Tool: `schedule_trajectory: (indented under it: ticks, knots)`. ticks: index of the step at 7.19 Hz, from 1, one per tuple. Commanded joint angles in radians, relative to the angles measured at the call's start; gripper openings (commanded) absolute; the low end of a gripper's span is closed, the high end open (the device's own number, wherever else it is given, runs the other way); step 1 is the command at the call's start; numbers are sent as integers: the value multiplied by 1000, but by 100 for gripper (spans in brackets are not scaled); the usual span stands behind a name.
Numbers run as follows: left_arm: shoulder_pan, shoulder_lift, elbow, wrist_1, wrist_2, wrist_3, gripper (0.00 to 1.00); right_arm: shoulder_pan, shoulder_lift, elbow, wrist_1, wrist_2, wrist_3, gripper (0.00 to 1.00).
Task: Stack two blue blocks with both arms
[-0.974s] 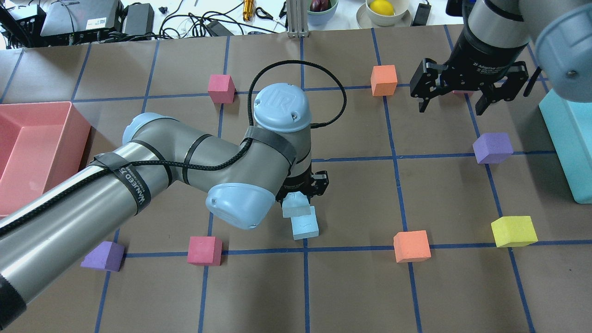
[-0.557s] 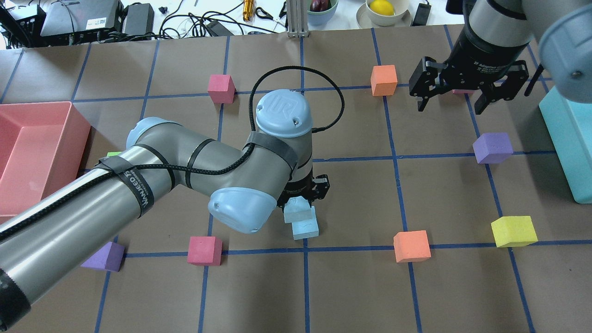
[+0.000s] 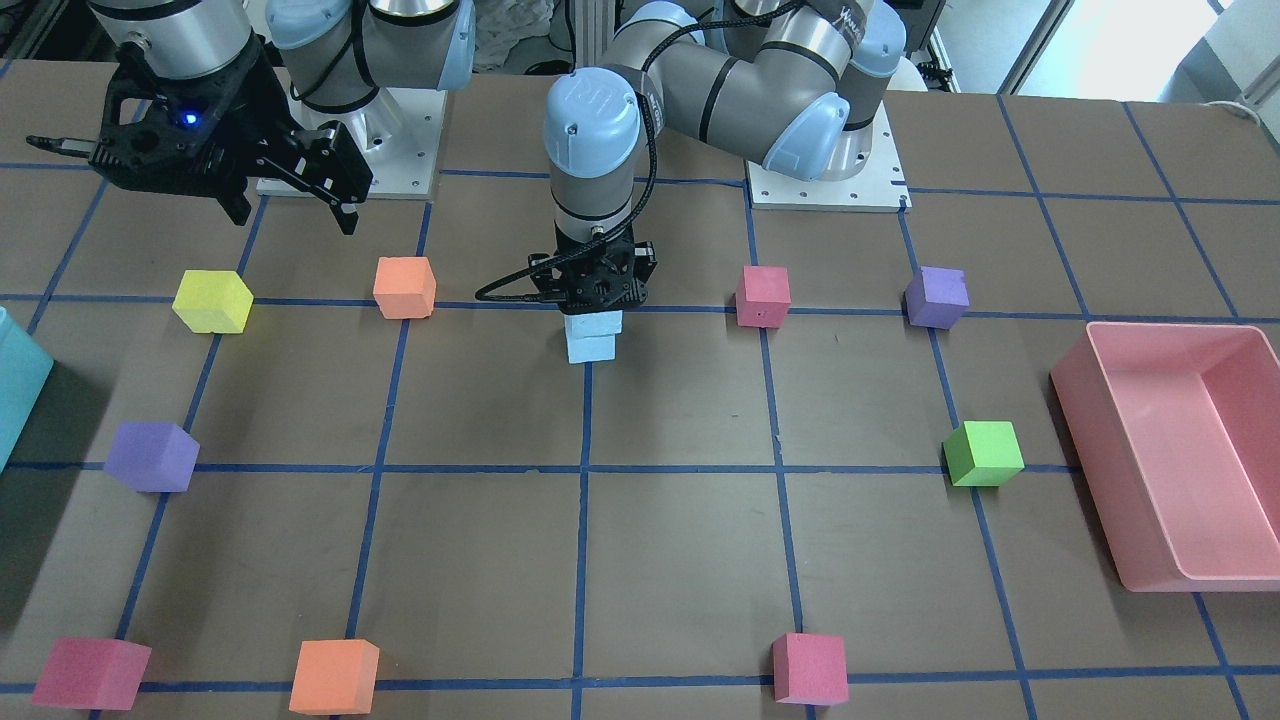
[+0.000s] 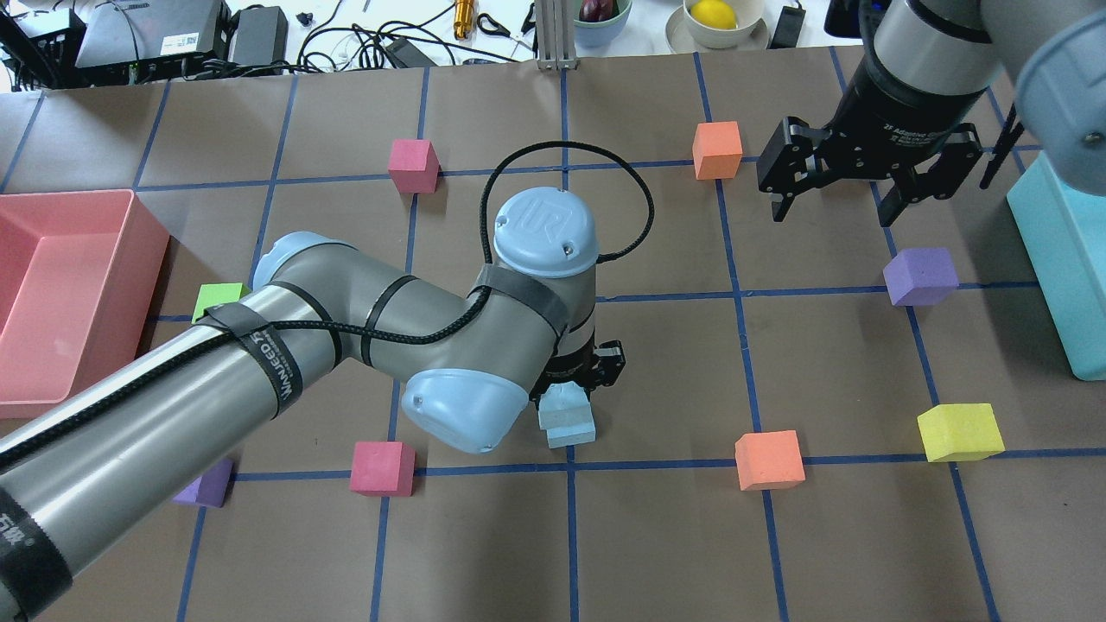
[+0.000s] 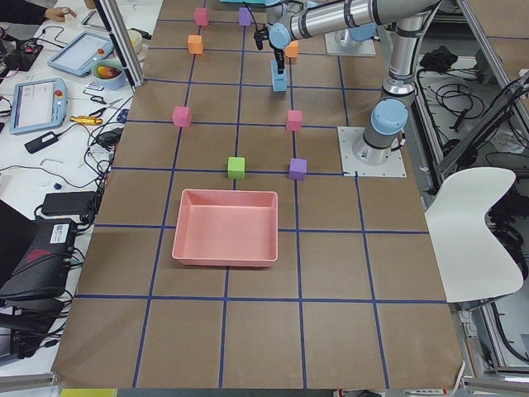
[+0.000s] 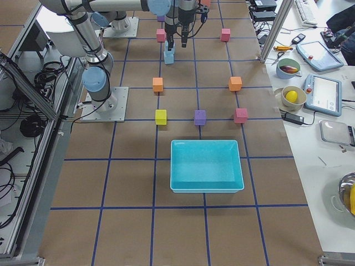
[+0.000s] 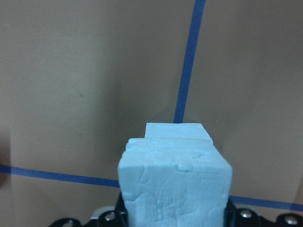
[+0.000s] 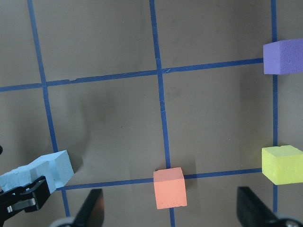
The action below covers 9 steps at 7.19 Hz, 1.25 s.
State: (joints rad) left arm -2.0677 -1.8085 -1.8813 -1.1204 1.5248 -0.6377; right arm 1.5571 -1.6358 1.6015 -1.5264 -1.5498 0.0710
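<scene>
Operator: Grip status, left arm?

Recorder: Left gripper (image 3: 594, 310) clamped on the upper pale sky-blue foam cube (image 3: 593, 324), pointing straight down over the lower pale sky-blue foam cube (image 3: 590, 348), mid-way across the brown gridded table (image 3: 700, 560). The cubes look to be touching, with edges slightly offset in the wrist view. Probably gripped to steady the cube until it is seated.

Operator: Right arm?

Recorder: Right gripper (image 4: 834, 212) jaws wide apart, empty. It hangs well apart from the stack, near the orange foam cube (image 4: 717, 149). Parked clear, I judge.
</scene>
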Motion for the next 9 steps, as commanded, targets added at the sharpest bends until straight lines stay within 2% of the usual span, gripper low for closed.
schedule_trajectory:
  ticks: [1,9]
  knots:
    - [-3,-24,1,36,0,3,0,0,-1,2,2,-1,-22,100]
    - [-14,-3,-28,44,5,12,0,0,1,3,2,-10,-22,100]
